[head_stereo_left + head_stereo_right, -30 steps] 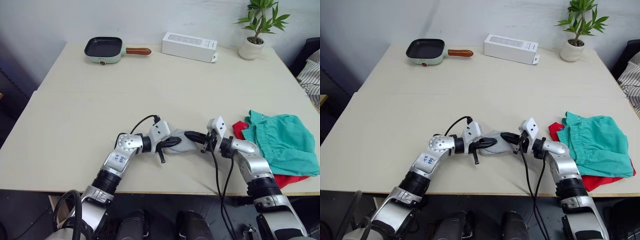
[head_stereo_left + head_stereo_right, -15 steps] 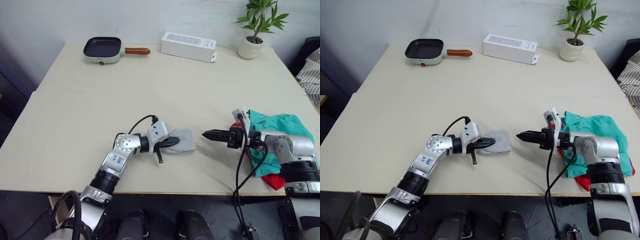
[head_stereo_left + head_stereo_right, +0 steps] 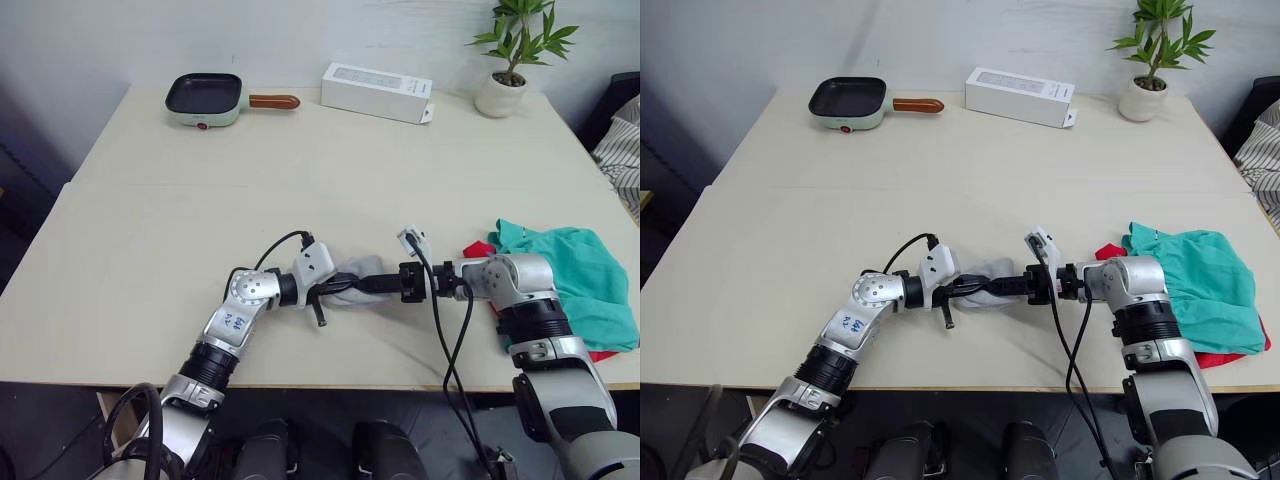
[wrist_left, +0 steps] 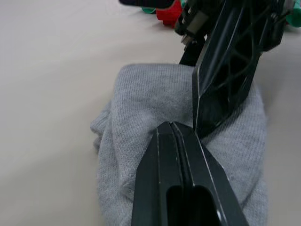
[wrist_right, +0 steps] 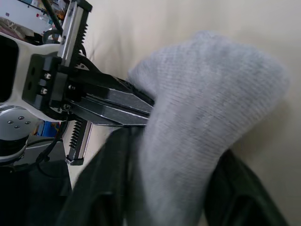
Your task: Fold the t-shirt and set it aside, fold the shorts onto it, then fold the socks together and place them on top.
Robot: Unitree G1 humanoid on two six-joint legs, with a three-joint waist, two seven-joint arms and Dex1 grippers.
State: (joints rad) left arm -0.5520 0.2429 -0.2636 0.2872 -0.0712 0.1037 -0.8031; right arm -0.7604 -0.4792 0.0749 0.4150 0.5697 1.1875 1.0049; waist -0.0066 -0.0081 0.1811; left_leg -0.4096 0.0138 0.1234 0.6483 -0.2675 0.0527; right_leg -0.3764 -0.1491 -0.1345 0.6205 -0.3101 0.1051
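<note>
Sock step in hand: left gripper (image 3: pixel 970 288) clenched on the grey socks (image 3: pixel 362 280); right gripper (image 3: pixel 1002 287), fingers parted astride the bundle, facing it tip to tip. Teal shorts (image 3: pixel 582 278) over red t-shirt (image 3: pixel 480 249) behind the right gripper. Next: clamp right, release left, carry onto the shorts.

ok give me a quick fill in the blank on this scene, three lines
1. Both hands meet at the grey ____ near the table's front edge.
2. The teal shorts lie on top of the ____ t-shirt.
3. The left hand is ____ on the knit fabric.

Missing words: socks; red; shut
</note>
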